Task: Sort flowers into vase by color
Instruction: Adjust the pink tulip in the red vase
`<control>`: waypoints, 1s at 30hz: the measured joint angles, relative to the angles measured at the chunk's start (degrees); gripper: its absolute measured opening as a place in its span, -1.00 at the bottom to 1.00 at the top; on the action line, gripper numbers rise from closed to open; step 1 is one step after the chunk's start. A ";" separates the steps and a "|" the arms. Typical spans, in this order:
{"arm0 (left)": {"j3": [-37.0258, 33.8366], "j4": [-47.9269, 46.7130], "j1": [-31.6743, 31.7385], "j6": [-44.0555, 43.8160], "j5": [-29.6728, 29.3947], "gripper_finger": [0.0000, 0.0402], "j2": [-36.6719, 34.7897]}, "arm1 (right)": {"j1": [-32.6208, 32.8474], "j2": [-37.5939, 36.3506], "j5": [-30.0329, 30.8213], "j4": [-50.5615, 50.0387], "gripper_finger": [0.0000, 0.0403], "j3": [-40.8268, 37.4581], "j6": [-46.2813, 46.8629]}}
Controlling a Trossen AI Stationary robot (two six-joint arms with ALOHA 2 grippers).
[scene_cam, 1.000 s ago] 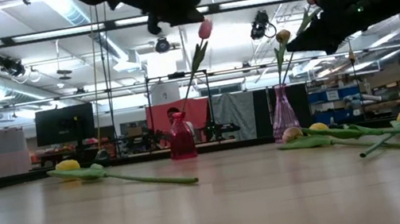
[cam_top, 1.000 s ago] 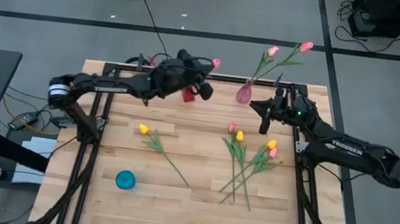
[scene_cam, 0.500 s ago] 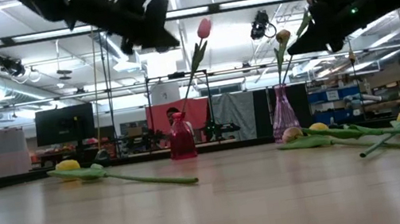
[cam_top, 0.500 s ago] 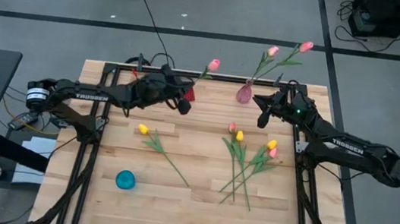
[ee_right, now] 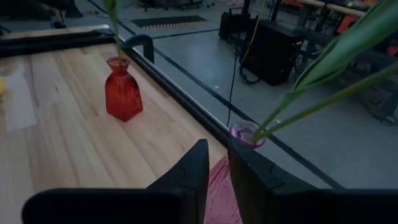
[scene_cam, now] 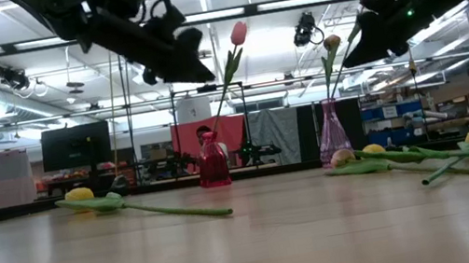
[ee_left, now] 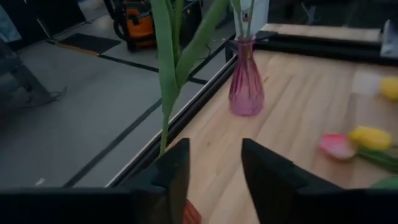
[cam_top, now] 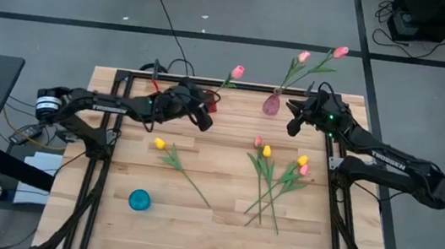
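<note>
A red vase (cam_top: pixel 210 103) at the table's far edge holds one pink tulip (cam_top: pixel 237 72). To its right, a pink vase (cam_top: pixel 272 105) holds two pink tulips (cam_top: pixel 303 57). A yellow tulip (cam_top: pixel 159 143) lies alone on the table. A bunch of several yellow and pink tulips (cam_top: pixel 271 177) lies flat right of centre. My left gripper (cam_top: pixel 204 122) hovers open just near-left of the red vase, the tulip's stem (ee_left: pixel 165 93) ahead of its fingers. My right gripper (cam_top: pixel 291 129) hangs beside the pink vase (ee_right: pixel 247 132), its fingers a narrow gap apart with nothing between them.
A small blue round object (cam_top: pixel 139 199) sits on the near-left part of the table. A black frame rail (cam_top: pixel 236 84) runs along the far edge behind the vases. Bare wood (cam_top: pixel 202 152) lies between the single yellow tulip and the bunch.
My left gripper has drawn back from the pink tulip in the red vase, toward the table's left and near edges and lower. The tulip stays standing in the vase. My right gripper has shifted slightly toward the far edge.
</note>
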 joint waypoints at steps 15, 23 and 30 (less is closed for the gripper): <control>0.00 9.75 3.90 12.77 -5.48 0.05 6.57 | 0.13 7.96 -1.63 5.42 -0.61 0.00 3.08; 0.00 18.18 7.01 12.54 -0.47 0.05 12.95 | 0.91 9.33 -3.13 7.34 -0.61 0.00 3.07; 0.02 25.36 7.38 12.57 -1.28 -0.10 16.03 | 0.89 9.37 -3.13 7.58 -0.61 0.00 2.56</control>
